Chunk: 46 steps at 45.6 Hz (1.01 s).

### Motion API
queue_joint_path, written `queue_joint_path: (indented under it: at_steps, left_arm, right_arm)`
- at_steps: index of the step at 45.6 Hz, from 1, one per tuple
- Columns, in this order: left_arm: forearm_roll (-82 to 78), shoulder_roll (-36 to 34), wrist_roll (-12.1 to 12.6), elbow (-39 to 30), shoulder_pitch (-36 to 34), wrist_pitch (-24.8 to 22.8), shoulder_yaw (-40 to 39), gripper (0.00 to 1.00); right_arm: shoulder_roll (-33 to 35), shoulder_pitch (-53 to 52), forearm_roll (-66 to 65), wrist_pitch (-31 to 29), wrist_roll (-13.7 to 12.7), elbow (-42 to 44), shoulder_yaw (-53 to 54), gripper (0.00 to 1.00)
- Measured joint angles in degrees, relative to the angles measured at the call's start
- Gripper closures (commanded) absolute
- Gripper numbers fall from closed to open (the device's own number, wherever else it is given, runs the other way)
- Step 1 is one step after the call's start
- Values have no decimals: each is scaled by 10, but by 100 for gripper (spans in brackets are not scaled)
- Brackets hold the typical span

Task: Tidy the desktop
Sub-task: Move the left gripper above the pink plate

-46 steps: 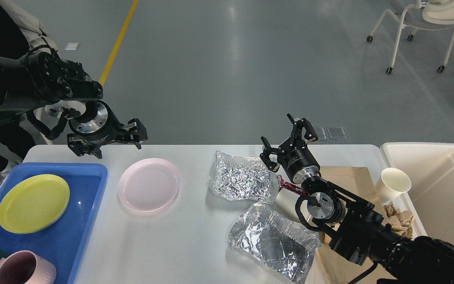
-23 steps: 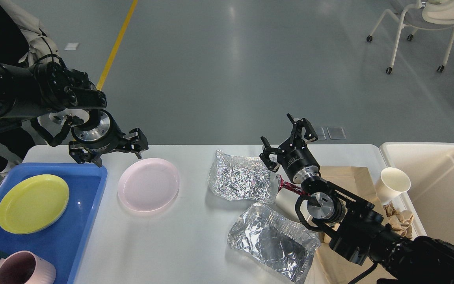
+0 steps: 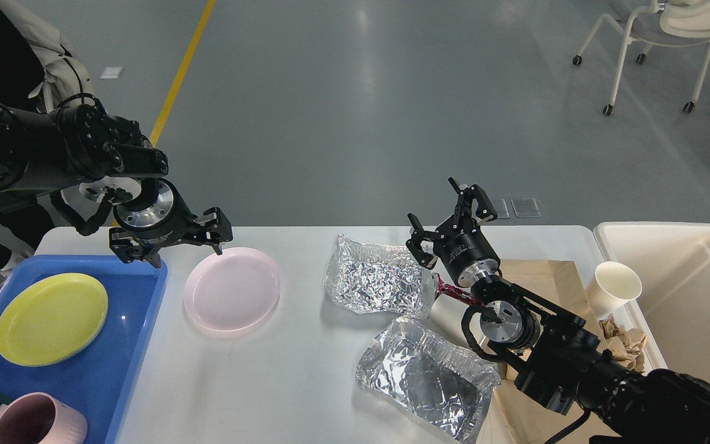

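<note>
Since a second ago, my left gripper (image 3: pixel 173 237), fingers apart, has dropped toward the pink plate (image 3: pixel 232 288) at left-centre; the right gripper (image 3: pixel 450 219) stays spread, empty, so that plate likely goes next.

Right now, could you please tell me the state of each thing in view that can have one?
left gripper: open, empty, high above the table
right gripper: open, empty
pink plate: empty, on the desktop
yellow plate: empty, in the blue tray
paper cup: empty, tilted
far foil container: crumpled
near foil container: open, empty
</note>
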<state>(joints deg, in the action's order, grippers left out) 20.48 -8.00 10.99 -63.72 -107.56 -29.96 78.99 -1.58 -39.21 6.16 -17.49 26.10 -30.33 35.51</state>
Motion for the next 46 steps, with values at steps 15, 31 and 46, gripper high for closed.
queue_joint_path:
  at_steps: [15, 31, 46]
  left_arm:
    - [1, -1, 0, 0, 1, 0, -1, 3]
    - [1, 0, 0, 0, 1, 0, 0, 3]
    - [0, -1, 0, -2, 2, 0, -1, 3]
  right_arm:
    - [0, 0, 0, 0, 0, 0, 0, 0]
    - [0, 0, 0, 0, 0, 0, 0, 0]
    - [0, 0, 0, 0, 0, 0, 0, 0]
